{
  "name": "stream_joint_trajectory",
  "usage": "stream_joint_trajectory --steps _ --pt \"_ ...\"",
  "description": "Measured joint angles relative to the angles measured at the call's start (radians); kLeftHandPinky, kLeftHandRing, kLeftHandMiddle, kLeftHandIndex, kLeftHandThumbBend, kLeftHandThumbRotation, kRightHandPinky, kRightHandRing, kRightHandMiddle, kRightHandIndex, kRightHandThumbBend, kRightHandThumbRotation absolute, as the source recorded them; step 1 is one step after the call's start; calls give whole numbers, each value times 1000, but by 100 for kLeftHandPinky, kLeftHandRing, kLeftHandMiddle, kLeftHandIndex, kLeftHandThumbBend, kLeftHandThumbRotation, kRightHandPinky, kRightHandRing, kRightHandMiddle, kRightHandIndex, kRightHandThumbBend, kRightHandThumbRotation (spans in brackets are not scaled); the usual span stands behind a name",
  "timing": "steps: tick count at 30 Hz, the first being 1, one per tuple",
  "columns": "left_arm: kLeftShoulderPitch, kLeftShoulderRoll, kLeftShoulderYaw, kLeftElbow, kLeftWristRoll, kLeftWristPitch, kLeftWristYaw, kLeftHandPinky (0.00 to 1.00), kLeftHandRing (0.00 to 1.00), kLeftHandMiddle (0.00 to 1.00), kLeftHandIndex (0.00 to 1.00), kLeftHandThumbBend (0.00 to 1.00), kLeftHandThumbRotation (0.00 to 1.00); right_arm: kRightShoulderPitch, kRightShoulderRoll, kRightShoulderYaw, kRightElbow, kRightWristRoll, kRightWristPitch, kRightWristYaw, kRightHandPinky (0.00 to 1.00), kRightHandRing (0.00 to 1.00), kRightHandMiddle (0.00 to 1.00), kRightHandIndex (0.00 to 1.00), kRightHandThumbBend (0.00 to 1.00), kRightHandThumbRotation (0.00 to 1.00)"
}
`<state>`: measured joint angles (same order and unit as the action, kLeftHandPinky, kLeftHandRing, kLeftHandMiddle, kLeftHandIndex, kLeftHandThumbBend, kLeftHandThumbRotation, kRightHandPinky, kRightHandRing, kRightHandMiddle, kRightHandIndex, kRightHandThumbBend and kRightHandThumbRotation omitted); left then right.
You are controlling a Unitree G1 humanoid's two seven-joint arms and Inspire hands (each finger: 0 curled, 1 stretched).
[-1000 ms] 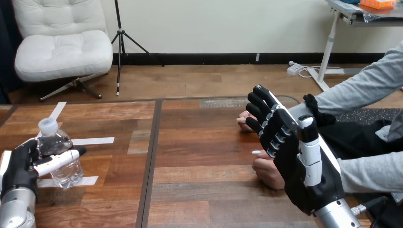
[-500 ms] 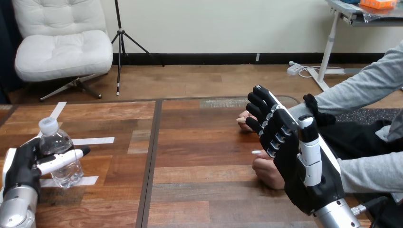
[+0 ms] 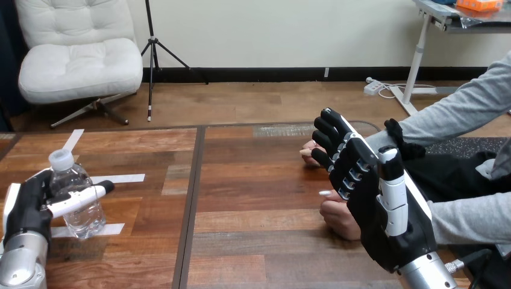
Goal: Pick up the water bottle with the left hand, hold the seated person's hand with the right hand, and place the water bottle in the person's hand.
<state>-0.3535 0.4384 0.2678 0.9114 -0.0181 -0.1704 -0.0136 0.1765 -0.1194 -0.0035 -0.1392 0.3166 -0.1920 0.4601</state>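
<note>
Thin plastic worries me: my left hand (image 3: 25,212) curls its fingers round the water bottle (image 3: 70,179) on the bench (image 3: 253,241); a squeeze could pop it loose. My right hand (image 3: 385,223) is spread, empty.

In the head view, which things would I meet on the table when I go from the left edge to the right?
left hand → water bottle → white tape strip → dark seam in the table → right hand. The person's hands overlap the right hand, so I leave them out.
</note>
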Motion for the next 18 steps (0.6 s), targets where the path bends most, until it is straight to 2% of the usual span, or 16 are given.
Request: stream_joint_trajectory --steps 7,18 --pt "4 0 0 0 9 -18 36 48 52 54 53 73 0 0 0 0 0 0 0 0 100 100 98 96 82 100" --pt "8 0 0 1 9 -42 72 44 47 50 50 71 0 0 0 0 0 0 0 0 100 100 98 96 82 100"
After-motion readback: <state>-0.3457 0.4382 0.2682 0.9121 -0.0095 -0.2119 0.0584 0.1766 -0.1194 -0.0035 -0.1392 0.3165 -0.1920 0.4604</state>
